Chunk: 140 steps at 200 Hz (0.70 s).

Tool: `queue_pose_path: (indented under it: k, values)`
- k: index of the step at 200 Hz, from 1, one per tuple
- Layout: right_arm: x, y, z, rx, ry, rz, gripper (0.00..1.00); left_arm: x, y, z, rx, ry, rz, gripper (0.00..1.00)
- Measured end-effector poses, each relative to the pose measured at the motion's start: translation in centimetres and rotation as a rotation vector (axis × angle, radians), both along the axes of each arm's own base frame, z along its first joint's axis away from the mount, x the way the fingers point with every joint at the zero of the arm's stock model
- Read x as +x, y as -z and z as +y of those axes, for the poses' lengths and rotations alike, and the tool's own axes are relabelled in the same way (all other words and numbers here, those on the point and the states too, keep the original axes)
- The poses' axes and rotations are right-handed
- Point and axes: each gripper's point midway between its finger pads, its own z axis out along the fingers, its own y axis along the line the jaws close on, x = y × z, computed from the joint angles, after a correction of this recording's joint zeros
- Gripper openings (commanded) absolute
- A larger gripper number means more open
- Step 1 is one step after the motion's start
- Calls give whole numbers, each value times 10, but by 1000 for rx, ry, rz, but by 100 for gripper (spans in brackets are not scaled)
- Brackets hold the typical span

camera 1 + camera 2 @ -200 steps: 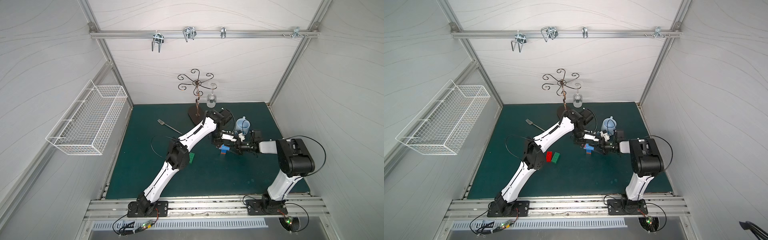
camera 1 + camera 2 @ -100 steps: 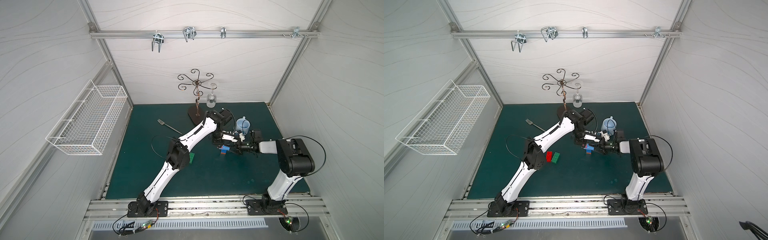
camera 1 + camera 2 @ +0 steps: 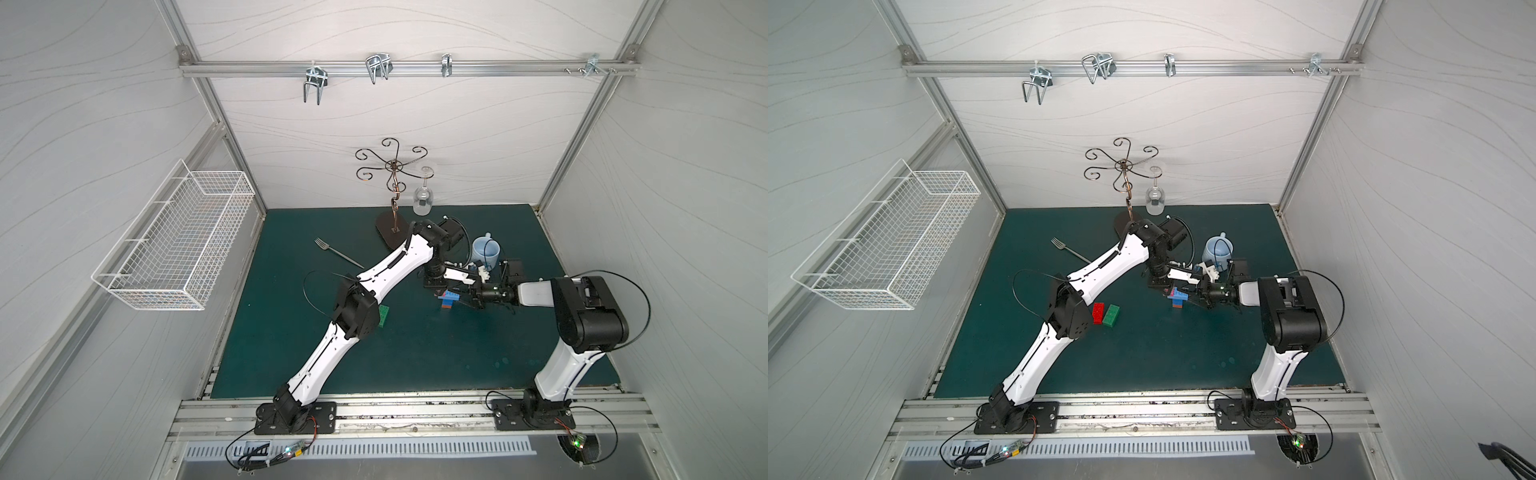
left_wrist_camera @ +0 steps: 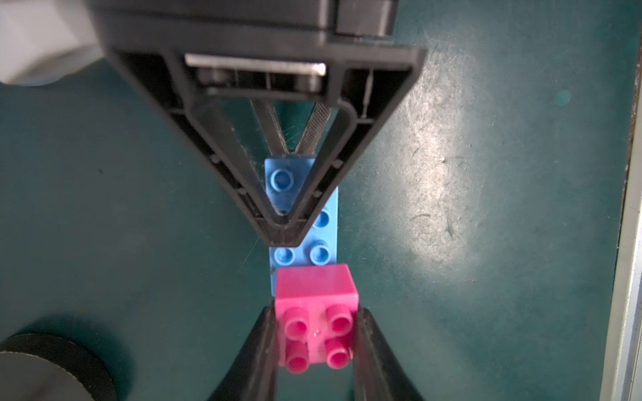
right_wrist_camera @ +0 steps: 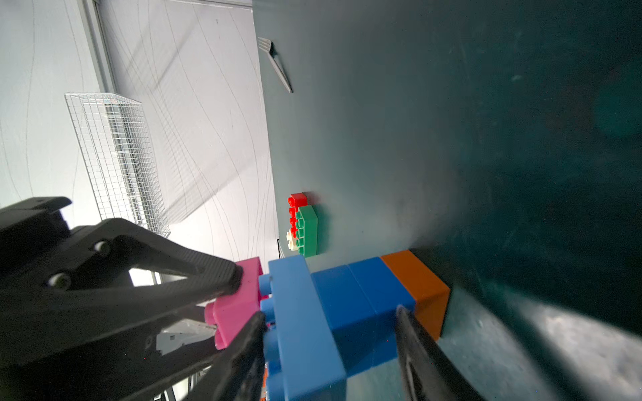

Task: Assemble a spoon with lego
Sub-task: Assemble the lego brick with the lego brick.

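Where the half-built spoon (image 3: pixel 1177 298) stands upright on the scuffed green mat (image 3: pixel 1142 365), it is a stack of glossy, hard-edged plastic: an orange brick (image 5: pixel 417 284) at the foot, two blue cubes (image 5: pixel 361 298) above it, and a long light blue brick (image 5: pixel 298 312) with round studs laid across the top. The left gripper (image 4: pixel 315 312) pinches a pink brick (image 4: pixel 316 295) by its sides, tilted, its edge against the studs at one end of the light blue brick. The right gripper (image 5: pixel 330 310) lies level and low, jaws apart, one above the other, bracketing the stack; whether they squeeze it cannot be told. The left arm (image 3: pixel 1113 266) stretches far across the mat, wrist bent down; the right arm (image 3: pixel 1287 316) is folded, forearm level. A red brick (image 3: pixel 1099 312) and a green brick (image 3: pixel 1112 316) lie side by side, well apart from the spoon, with a white brick (image 5: pixel 291 239) just beside them.
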Motion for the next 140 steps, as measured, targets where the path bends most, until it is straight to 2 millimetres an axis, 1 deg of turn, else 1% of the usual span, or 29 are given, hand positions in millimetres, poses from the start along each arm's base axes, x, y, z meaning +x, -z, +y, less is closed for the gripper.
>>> queue_pose_path:
  k: [52,140]
  values:
    - [-1,1,1,7,-6,7,59,4,0,3,20,-12,-19,0]
    - [0,0,2,8,-11,5,59,3,2,3,19,2,-11,0]
